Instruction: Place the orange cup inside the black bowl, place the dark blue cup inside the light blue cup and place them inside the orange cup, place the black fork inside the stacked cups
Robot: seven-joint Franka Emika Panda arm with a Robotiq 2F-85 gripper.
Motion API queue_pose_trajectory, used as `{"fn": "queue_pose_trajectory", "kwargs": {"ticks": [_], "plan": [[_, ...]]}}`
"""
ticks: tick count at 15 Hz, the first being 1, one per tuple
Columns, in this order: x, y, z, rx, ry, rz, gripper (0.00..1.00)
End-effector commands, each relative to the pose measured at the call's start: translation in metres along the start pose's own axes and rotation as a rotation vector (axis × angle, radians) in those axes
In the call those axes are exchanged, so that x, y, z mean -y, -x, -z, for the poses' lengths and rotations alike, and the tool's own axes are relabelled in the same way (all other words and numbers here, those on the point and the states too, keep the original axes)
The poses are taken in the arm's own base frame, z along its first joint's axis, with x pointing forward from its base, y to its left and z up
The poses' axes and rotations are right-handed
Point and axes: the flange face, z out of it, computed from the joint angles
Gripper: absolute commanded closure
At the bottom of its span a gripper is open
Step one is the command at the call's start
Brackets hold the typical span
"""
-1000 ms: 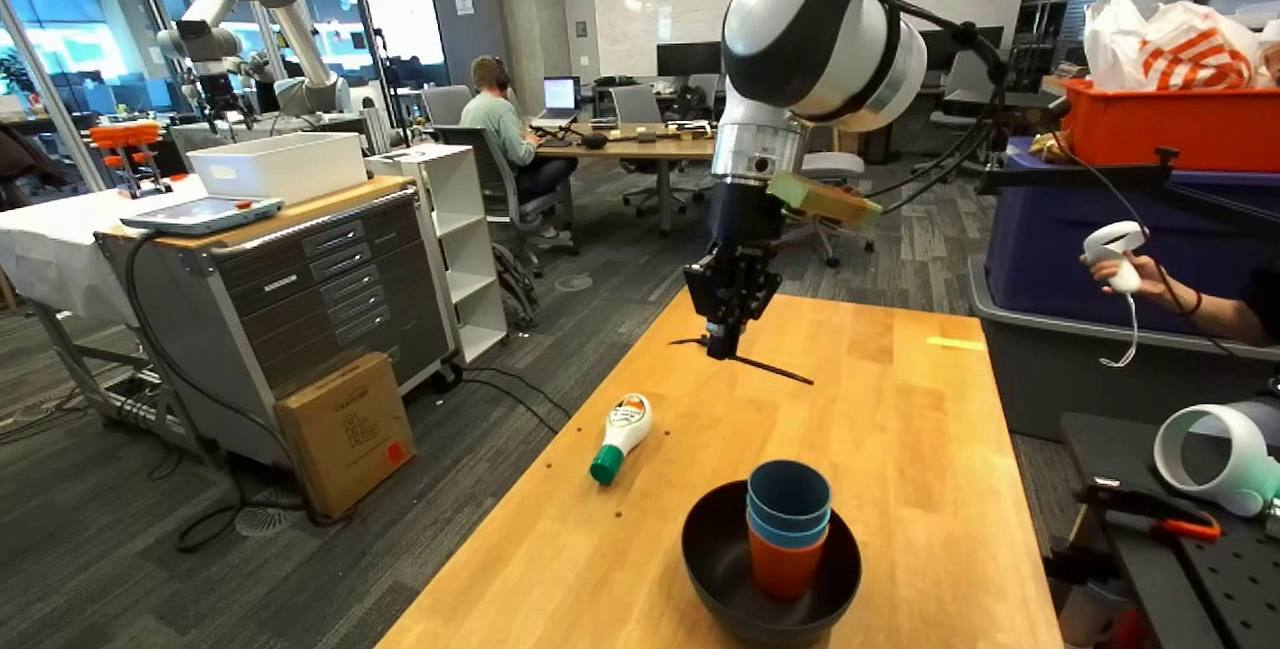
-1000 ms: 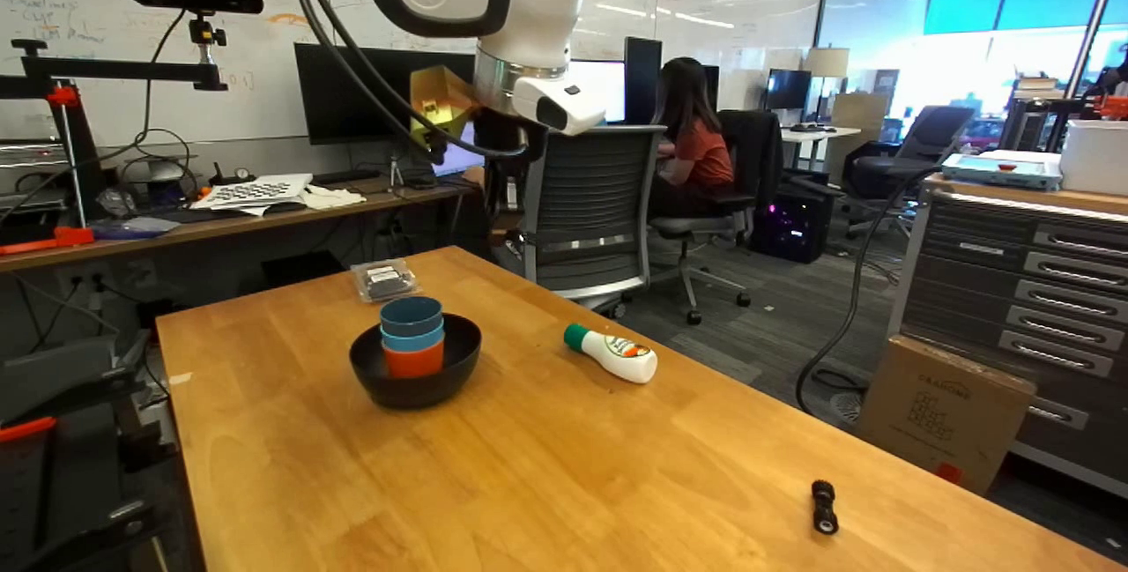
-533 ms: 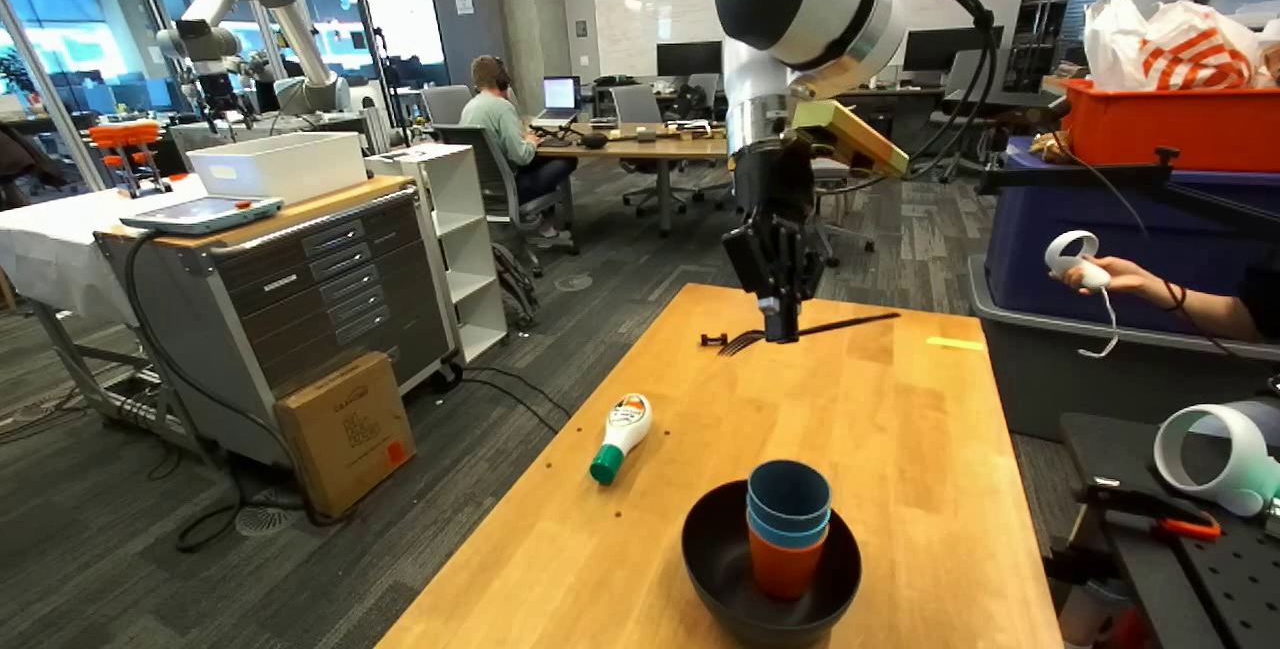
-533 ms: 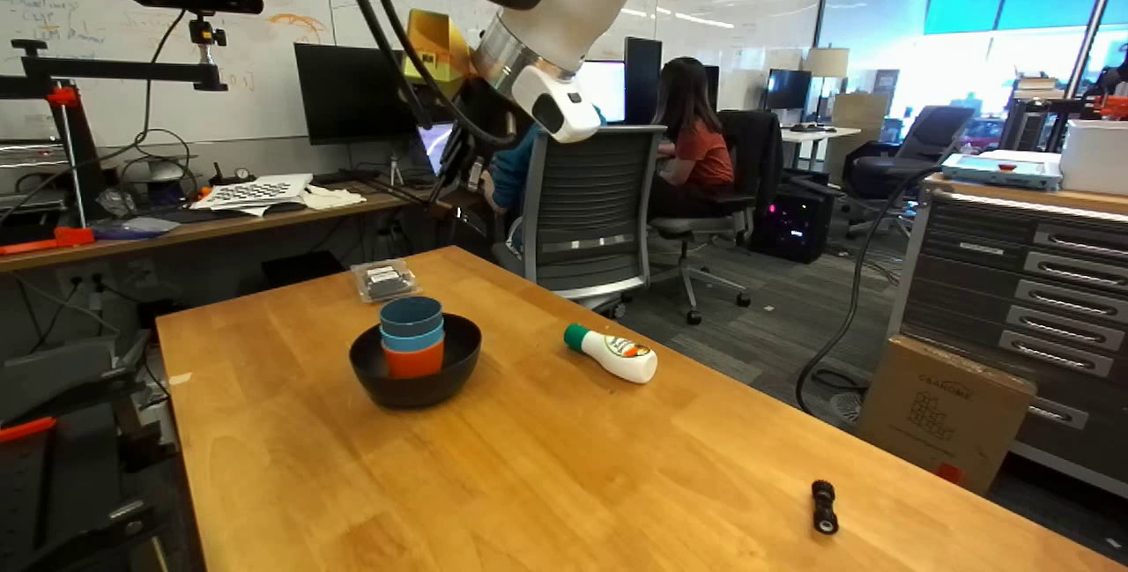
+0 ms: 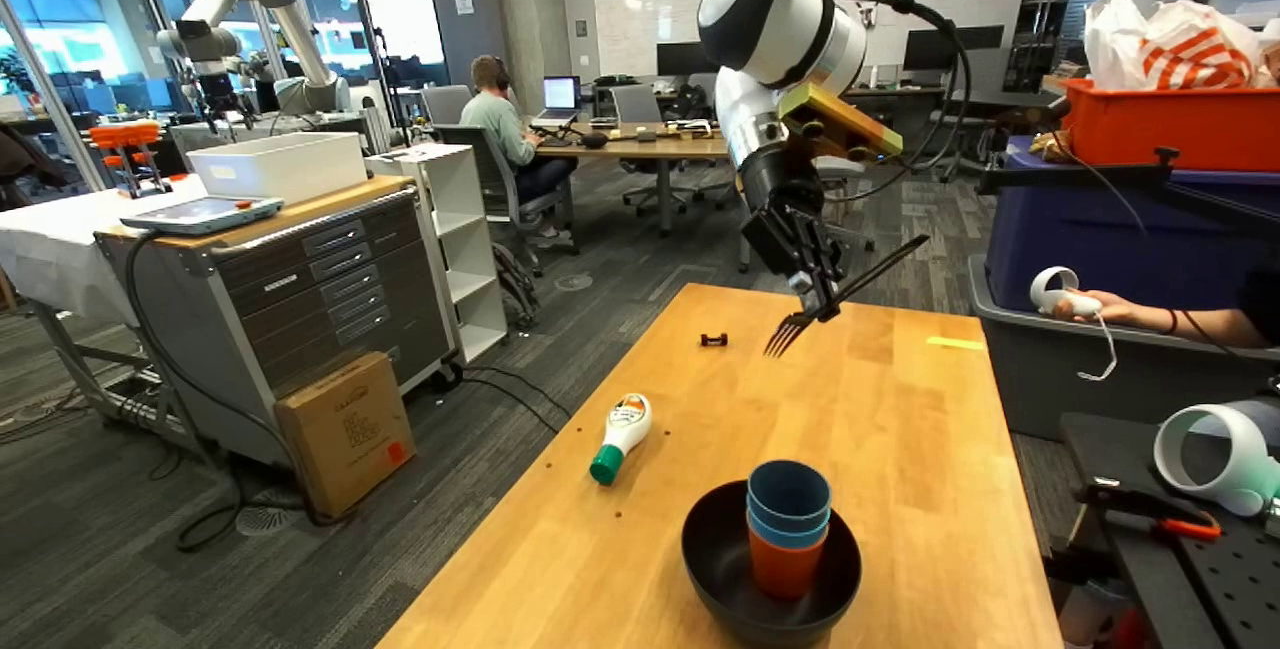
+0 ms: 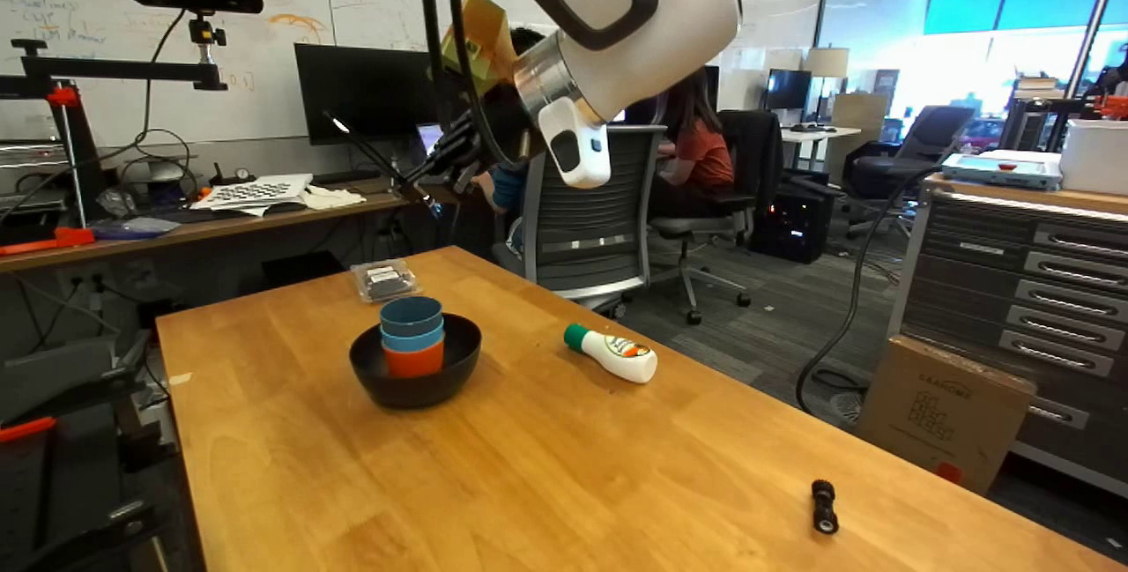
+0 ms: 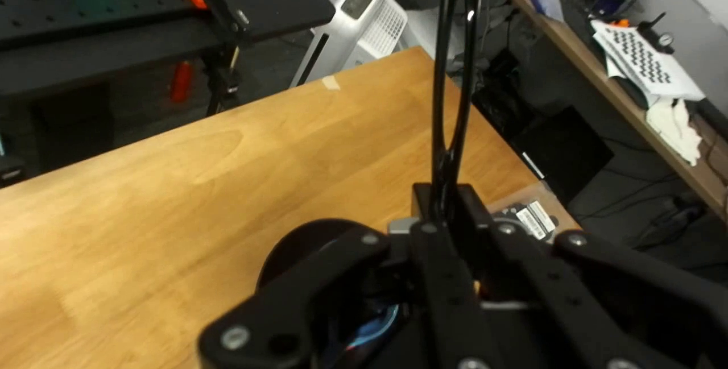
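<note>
1. Wrist view: one black two-fingered robot gripper stands narrow, both fingers pinching one slim black fork of glossy plastic, whose handle runs away from the fingertips.
2. In both exterior views that fork hangs tilted in the air; in an exterior view its tines sit lower than its handle, above one pale wooden table.
3. Well apart from the fork, three tumbler-shaped plastic cups stand upright in one nested stack: one dark blue cup uppermost, one light blue cup between, one orange cup lowest.
4. One wide, round black bowl on the table holds the whole stack.
5. The same table carries one white plastic bottle with one green cap, lying on its side; one small black dumbbell-shaped piece; and one flat, clear plastic package near the bowl.
6. The gripper covers most of the bowl and stack in the wrist view; the blue curve showing there is probably a cup's rim, though I cannot tell whose.
7. In an exterior view, one bare hand grips one white controller, well apart from the gripper.
</note>
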Motion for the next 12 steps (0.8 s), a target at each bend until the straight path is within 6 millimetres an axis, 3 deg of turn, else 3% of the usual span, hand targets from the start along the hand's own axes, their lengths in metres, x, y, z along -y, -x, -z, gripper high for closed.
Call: {"fn": "queue_pose_trajectory", "kwargs": {"ticks": [1, 12], "plan": [[0.0, -0.026, -0.003, 0.167, -0.093, -0.033, 0.96], [-0.044, -0.087, -0.026, 0.378, -0.314, -0.277, 0.96]]}}
